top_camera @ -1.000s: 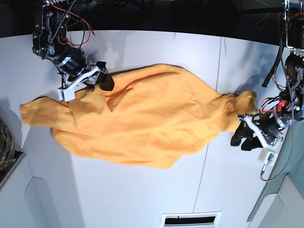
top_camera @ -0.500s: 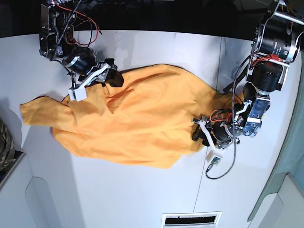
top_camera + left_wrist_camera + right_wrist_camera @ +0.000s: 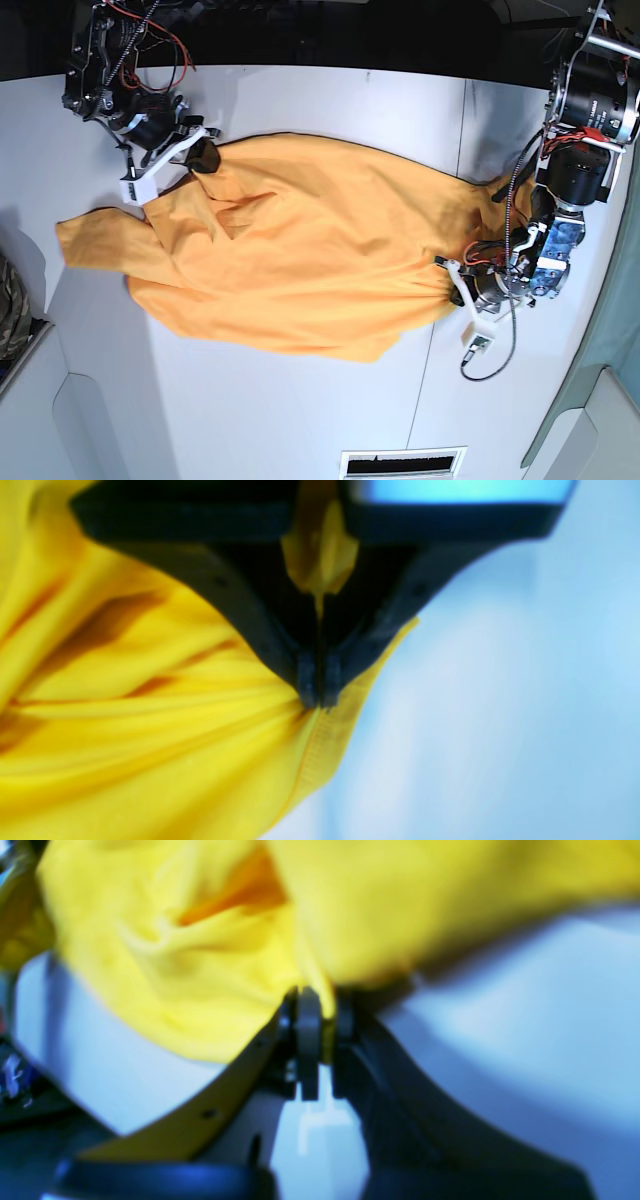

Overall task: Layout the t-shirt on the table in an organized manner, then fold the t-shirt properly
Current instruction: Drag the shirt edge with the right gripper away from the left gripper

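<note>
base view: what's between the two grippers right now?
Only the t-shirt, spread on the table in the base view, from the right gripper to the left gripper; both pinch its edges.

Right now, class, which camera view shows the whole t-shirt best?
The base view: the t-shirt lies spread across the table, most of its outline visible. The left wrist view shows only bunched cloth pinched in the left gripper; the right wrist view shows only a blurred edge in the right gripper.
</note>
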Available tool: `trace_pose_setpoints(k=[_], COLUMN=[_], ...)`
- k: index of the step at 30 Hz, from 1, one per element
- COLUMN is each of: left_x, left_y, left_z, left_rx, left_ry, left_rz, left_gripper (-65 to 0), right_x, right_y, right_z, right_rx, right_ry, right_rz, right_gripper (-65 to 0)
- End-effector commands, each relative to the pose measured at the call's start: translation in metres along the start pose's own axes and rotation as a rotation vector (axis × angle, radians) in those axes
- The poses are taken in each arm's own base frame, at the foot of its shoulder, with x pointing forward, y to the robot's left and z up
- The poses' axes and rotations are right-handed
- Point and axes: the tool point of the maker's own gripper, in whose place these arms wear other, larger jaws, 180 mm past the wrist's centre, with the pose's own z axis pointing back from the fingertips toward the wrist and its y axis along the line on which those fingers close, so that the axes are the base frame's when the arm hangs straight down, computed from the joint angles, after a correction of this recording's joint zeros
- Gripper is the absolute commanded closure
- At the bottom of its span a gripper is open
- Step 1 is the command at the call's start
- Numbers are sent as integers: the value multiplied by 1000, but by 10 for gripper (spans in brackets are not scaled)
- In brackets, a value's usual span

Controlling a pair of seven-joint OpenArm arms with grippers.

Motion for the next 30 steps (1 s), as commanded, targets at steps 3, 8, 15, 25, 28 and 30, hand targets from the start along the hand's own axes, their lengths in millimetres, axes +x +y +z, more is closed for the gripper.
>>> trace_pose_setpoints(k=[3,8,15,25,28,30], left_x=[26,28,28,27,47,57], left_y=[30,43,44,22,21,32], left_z=[10,15,15,25,41,52], left_rx=[53,77,77,-87,-159,-157], left_ry=[-43,-45,-48,16,-49,-79], left_rz=[-8,-12,-10,62,97,105], left_gripper=[0,0,0,-215,-241,-241], right_x=[33,45,25,-15,-23,-26], right_y=[-12,-31,-56,-57,-62,-70], right_z=[31,73,100,108,110,113], right_rx=[-9,-47,-112,-111,-138,-178], right_ry=[-139,-194,-189,-130,-117,-119], right_rz=[-1,-23,-76,-140,-135,-119], right_gripper=[0,0,-264,-276,-276,-296])
